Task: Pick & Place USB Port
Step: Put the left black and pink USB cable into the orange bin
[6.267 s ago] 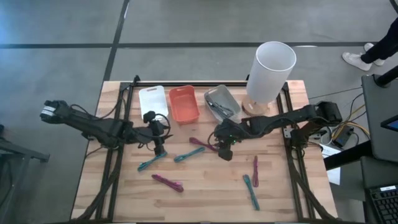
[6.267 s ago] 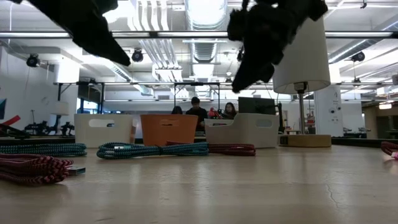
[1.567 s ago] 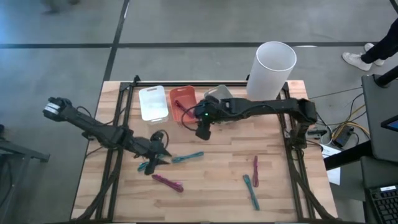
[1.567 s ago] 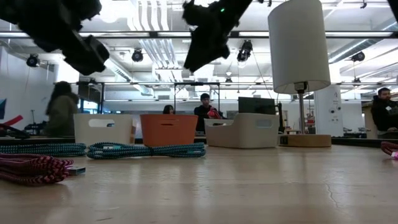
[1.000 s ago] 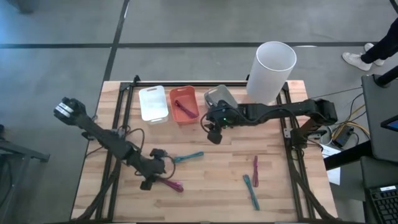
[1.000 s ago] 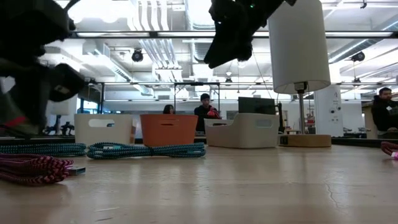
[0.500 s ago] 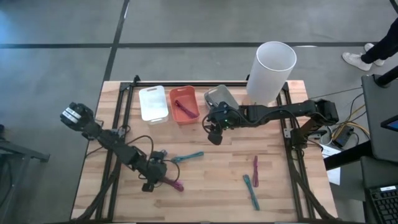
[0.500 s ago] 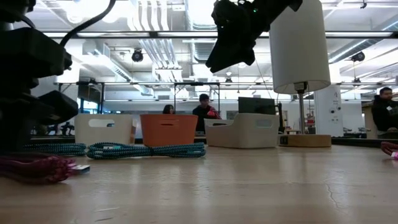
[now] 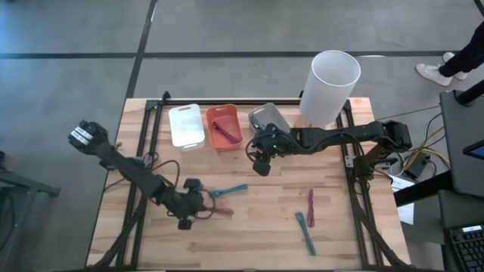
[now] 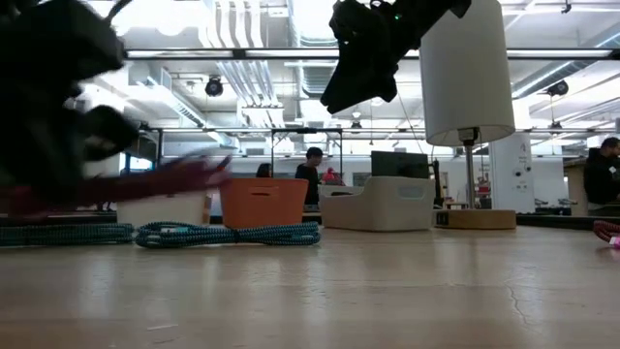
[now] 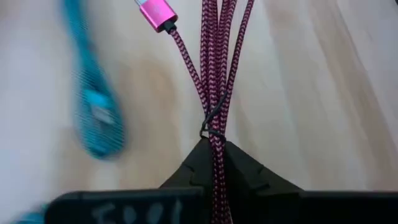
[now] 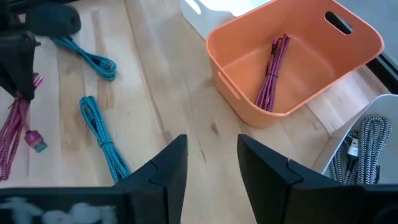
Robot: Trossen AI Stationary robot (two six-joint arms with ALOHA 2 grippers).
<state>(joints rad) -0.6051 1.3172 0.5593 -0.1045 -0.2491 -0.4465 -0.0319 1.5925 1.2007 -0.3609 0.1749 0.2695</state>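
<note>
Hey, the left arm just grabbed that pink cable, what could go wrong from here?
The left claw pinches the pink cable bundle near its middle, and the hanging strands could slip out. The loose plug may snag the teal cable lying close by. The orange bin already holds a pink cable, so the drop could catch on its rim.

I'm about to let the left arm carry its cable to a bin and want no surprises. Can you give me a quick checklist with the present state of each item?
1. Left gripper shut on the pink cable: ok.
2. Pink cable off the table: ok, low view shows it raised.
3. Orange bin has room: ok, it holds one pink cable only.
4. Right gripper clear of the orange bin: ok, hovering open beside it.
5. Teal cable not snagged by the lift: ok, it lies apart on the table.
</note>
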